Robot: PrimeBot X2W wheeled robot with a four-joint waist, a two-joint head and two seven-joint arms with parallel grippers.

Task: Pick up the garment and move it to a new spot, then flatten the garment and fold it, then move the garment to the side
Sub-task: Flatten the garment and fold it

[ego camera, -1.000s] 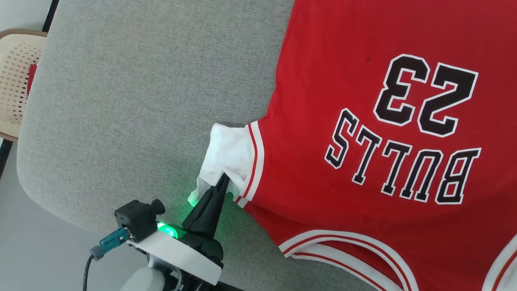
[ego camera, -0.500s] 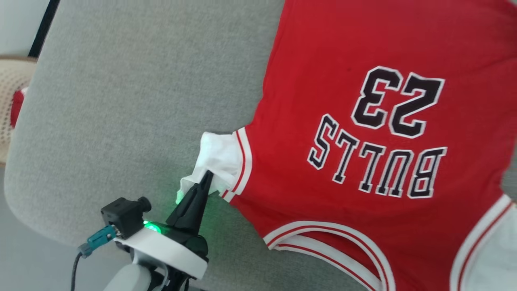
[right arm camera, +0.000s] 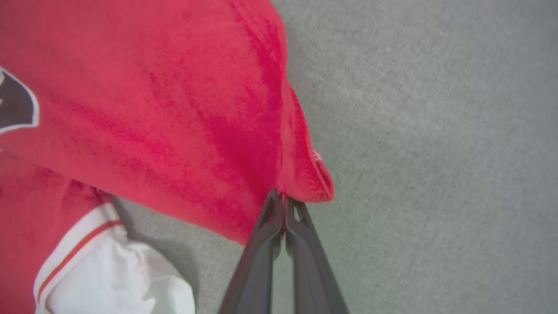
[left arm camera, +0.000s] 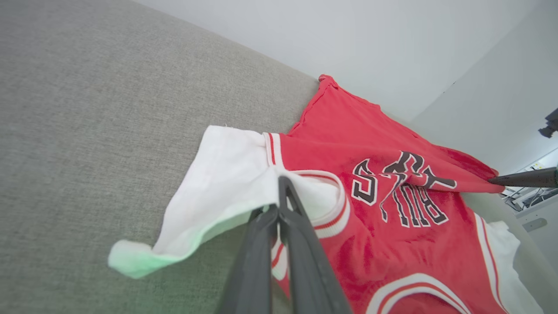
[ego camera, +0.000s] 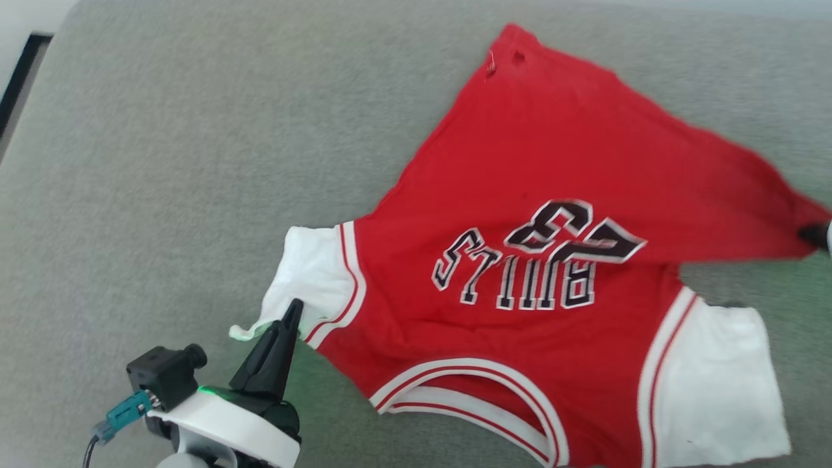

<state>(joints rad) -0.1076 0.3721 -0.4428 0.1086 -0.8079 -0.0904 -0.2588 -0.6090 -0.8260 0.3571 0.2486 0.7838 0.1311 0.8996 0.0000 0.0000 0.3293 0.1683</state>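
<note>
Garment (ego camera: 520, 195), red, one piece, lying on the grey cloth surface (ego camera: 162, 162) and held at two points.

Position in the head view: centre through 4 o'clock, chest side up, with the black lettering (ego camera: 513, 279) reading upside down. Left gripper (ego camera: 292, 309), at 7 o'clock: fingers pressed together, pinching the edge of the white short sleeve, which is raised off the surface. Right gripper (ego camera: 812, 234), at the 3 o'clock edge: fingers closed on a red hem corner, the cloth drawn taut toward it and creased over part of the number. White-and-red striped neckline at 5 o'clock.
</note>
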